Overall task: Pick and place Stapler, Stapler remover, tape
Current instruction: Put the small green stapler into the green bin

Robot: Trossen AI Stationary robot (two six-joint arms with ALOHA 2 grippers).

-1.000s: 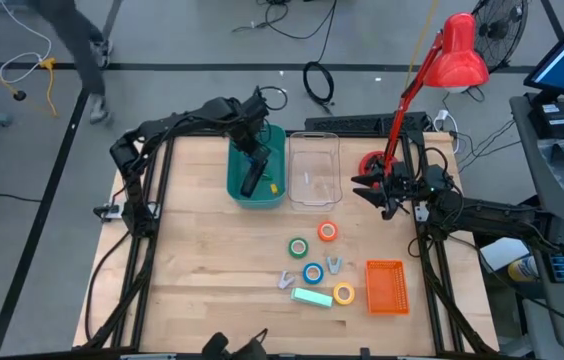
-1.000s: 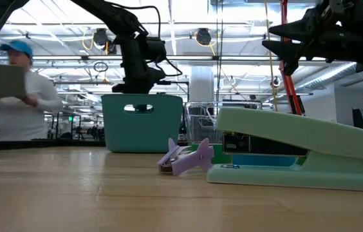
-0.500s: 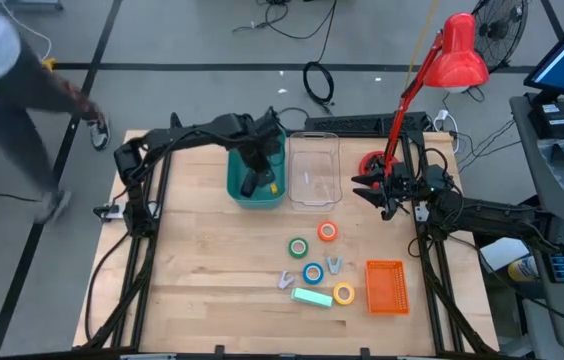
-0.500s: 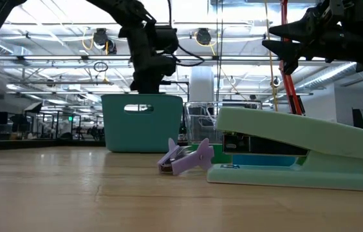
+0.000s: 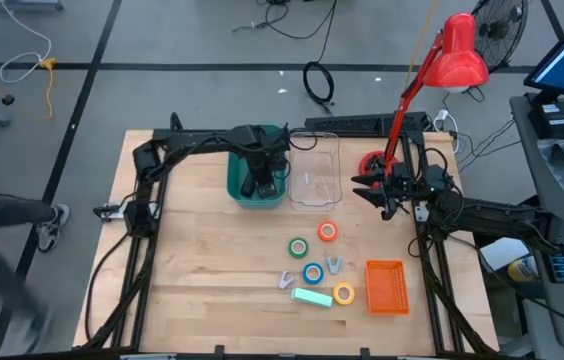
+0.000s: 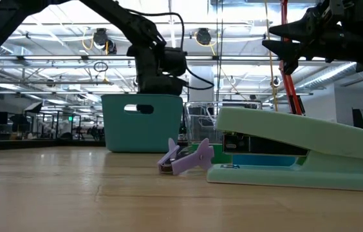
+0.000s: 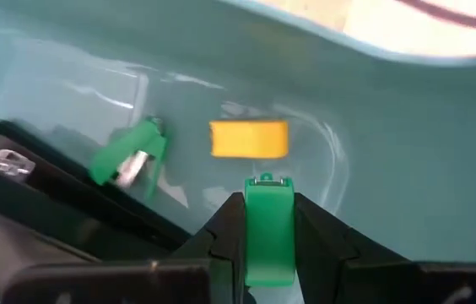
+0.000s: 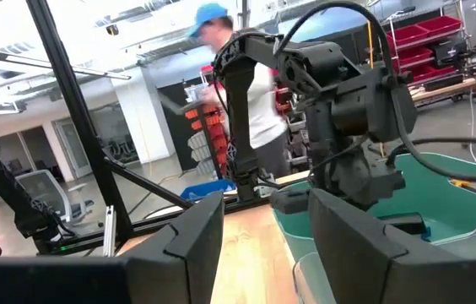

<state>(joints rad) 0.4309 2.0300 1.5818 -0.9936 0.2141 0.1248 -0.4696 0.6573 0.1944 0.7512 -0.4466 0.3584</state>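
Note:
My left gripper (image 7: 269, 253) points down into the teal bin (image 5: 237, 188), shut on a small green plastic piece with a metal tip (image 7: 269, 221); it looks like a stapler remover. On the bin's floor below lie the black Stapler (image 7: 44, 198), a green stapler remover (image 7: 128, 156) and a yellow block (image 7: 249, 138). Green (image 5: 297, 246), orange-red (image 5: 328, 232), blue (image 5: 312, 273) and yellow (image 5: 344, 294) tape rolls lie flat on the table. My right gripper (image 5: 367, 185) waits open, raised at the table's right. My left gripper pinches the green piece's two long sides (image 7: 251, 241) between its two fingers, coming from above and pointing down. The piece sticks out past the fingertips, metal tip first, and hangs clear above the bin's floor.
A clear bin (image 5: 313, 170) stands right of the teal one. Two purple stapler removers (image 5: 286, 279) (image 5: 334, 264), a mint stapler (image 5: 312, 297) and an orange basket (image 5: 386, 287) lie near the front. A red lamp (image 5: 459, 50) rises at the far right.
My left gripper has gone toward the table's near side over the teal bin and sunk lower into it, its wrist rolling, still shut on the green piece. A person beside the table's left edge has walked toward the near side.

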